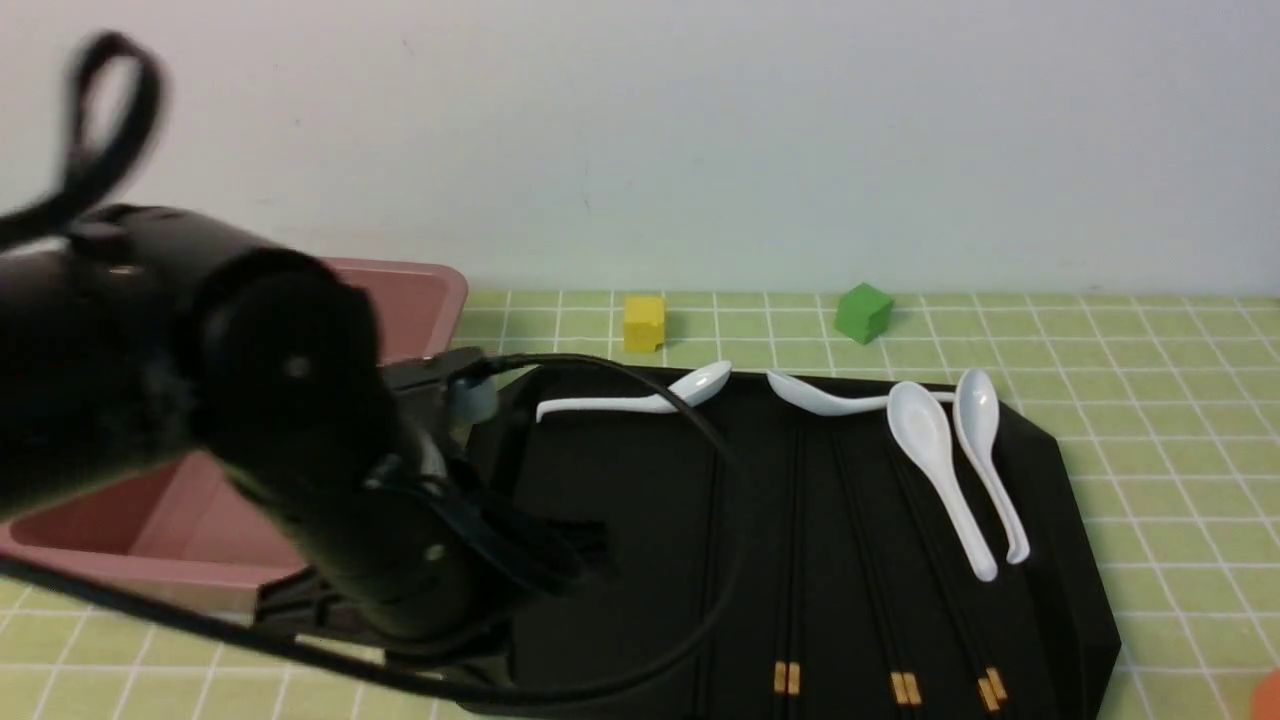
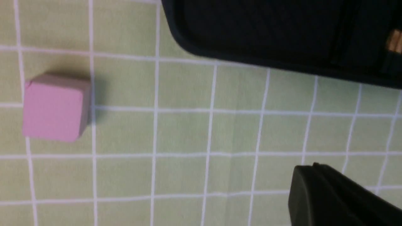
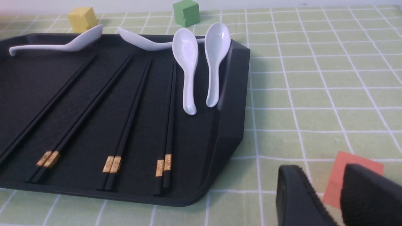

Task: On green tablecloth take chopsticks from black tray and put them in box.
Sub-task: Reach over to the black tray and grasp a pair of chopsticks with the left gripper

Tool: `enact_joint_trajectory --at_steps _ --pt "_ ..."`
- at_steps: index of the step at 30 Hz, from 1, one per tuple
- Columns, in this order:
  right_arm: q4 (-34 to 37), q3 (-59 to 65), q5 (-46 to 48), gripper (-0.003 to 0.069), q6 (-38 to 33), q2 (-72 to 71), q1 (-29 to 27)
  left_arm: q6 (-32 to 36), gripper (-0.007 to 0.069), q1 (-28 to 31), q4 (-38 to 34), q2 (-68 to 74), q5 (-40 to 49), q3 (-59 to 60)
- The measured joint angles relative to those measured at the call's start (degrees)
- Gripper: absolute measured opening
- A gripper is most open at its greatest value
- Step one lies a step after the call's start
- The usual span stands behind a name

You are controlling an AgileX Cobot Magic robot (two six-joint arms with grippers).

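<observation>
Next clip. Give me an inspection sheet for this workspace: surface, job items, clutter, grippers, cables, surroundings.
surface: green tablecloth, flat, white grid.
job's things: black tray holds chopsticks in pairs; box left of tray, partly hidden by the left arm.
clutter: four white spoons on tray; yellow cube and green cube behind it; pink cube and orange block on cloth.
grippers: left gripper over cloth, one finger seen, shut; right gripper open, empty, near orange block.
cables: black cable loops over tray.
surroundings: plain pale wall.

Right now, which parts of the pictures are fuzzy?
Front view: the left arm sits near the lens, a dark blur hiding part of the box. Left wrist view: slightly soft all over. Right wrist view: chopsticks sharp, right claw fuzzy.
</observation>
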Motion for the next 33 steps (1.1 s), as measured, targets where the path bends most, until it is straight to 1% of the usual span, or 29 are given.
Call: enact_joint_trajectory --at_steps 2,4,6,9,12,14,19,28,30,32,33 --pt "0.0 0.0 0.0 0.024 0.0 0.0 0.0 -2.17 0.0059 -2.53 3.78 4.46 0.09 -3.78" --pt "0.0 0.0 0.0 0.024 0.0 0.0 0.0 -3.07 0.0113 -4.21 5.95 9.93 0.12 -8.26" --pt "0.0 0.0 0.0 0.024 0.0 0.0 0.0 -3.17 0.0179 -5.0 6.5 15.51 0.0 -12.91" --pt "0.0 0.0 0.0 0.024 0.0 0.0 0.0 -2.43 0.0255 -5.07 6.61 21.45 0.07 -18.92" --pt "0.0 0.0 0.0 0.024 0.0 0.0 0.0 -0.71 0.0314 -5.07 6.81 26.83 0.61 -24.48" --pt "0.0 0.0 0.0 0.024 0.0 0.0 0.0 0.07 0.0335 -5.07 6.81 29.92 1.04 -27.61" --pt "0.0 0.0 0.0 0.024 0.0 0.0 0.0 0.52 0.0345 -5.07 6.86 35.36 0.98 -32.44" --pt "0.0 0.0 0.0 0.024 0.0 0.0 0.0 0.54 0.0341 -5.07 7.07 40.98 0.51 -33.87" --pt "0.0 0.0 0.0 0.024 0.0 0.0 0.0 0.54 0.0319 -5.07 7.07 41.22 0.63 -34.15" --pt "0.0 0.0 0.0 0.024 0.0 0.0 0.0 0.54 0.0258 -5.07 6.95 41.33 0.63 -34.25" --pt "0.0 0.0 0.0 0.024 0.0 0.0 0.0 0.54 0.0213 -5.07 6.71 41.33 0.43 -34.28"
